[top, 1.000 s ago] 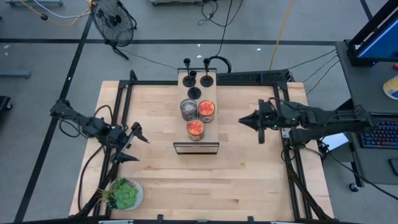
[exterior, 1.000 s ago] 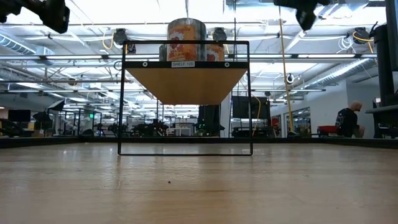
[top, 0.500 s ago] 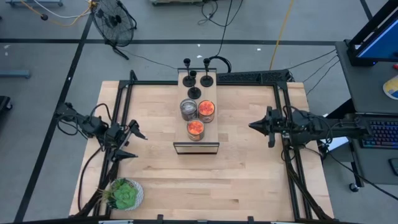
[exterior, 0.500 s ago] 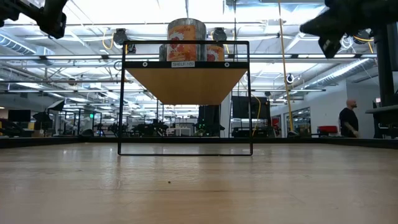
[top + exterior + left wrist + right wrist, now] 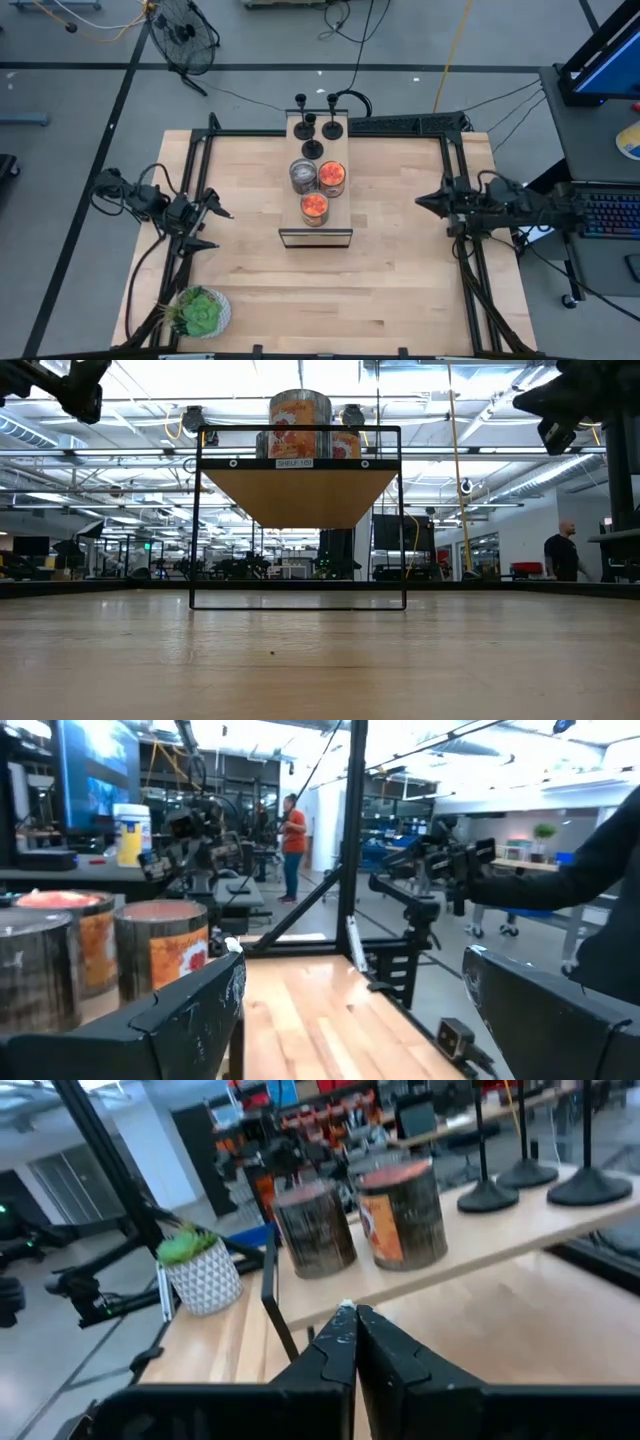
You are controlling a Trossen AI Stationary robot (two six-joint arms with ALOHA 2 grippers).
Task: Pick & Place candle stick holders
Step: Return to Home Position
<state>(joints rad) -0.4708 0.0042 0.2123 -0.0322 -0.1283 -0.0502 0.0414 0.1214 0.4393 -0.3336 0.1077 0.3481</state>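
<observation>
Pinched shut and empty, right gripper (image 5: 420, 203) over the right side of the table (image 5: 380, 290); spread wide, also empty, left gripper (image 5: 212, 229) opposite. Between them, well apart from both, the shelf (image 5: 316, 238) (raised on a thin black frame): three candle jars (image 5: 314, 207) aboard, candle stick holders (image 5: 313, 148) upright just beyond the jars. Near the left gripper, a potted plant (image 5: 200, 312).

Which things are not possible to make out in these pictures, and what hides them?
Low view: the candle stick holders are hidden behind the jars and shelf.
Right wrist view: the holders' stems are cut off by the picture's edge.
High view: the jars' labels are too small to read.
Low view: left gripper cut by the top edge.
</observation>
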